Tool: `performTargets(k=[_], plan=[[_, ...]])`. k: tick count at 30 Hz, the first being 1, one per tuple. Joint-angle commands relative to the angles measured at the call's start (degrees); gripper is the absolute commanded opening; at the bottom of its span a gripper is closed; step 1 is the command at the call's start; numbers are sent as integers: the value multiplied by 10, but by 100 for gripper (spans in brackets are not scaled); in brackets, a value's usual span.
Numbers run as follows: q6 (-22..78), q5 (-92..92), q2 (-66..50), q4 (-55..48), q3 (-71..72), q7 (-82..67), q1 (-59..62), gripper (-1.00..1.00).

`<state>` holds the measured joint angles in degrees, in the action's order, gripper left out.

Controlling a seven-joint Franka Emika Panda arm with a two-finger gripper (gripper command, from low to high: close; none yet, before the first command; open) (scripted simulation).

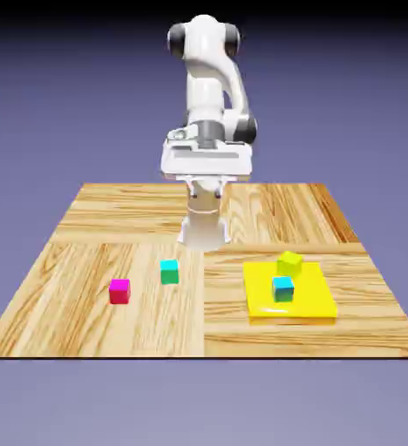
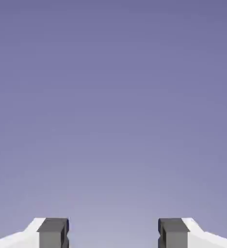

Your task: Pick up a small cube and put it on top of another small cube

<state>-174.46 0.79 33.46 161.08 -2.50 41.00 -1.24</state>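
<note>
Arm parked high, nothing picked up yet: I'm at the very start, before the approach to the magenta-pink cube [image 1: 119,290].

My gripper [image 2: 113,233] shows its two grey fingertips [image 2: 53,232] well apart with only blue-violet backdrop between them, so it is spread and empty, and the hand view looks out level, not down at the table [image 1: 85,261]. The magenta-pink cube sits on bare wood toward the exterior view's left, near the teal-green cube [image 1: 169,272] but apart from it. The lime cube [image 1: 289,261] rests at the far edge of the yellow pad [image 1: 308,300], just beside the cyan-blue cube [image 1: 282,288]. As I judge it, I next need to tip the hand downward and bring it over the pink cube. Being a cube, it has no long axis; its faces look roughly square to the table edges, so I'd line the jaws across two opposite faces.
</note>
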Motion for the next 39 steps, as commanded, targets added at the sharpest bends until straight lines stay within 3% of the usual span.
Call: performTargets(k=[1, 39], plan=[[-4, 7, 7, 1, -21, -12, -5, 0], [-147, 257, 259, 26, -810, -471, -178, 0]])
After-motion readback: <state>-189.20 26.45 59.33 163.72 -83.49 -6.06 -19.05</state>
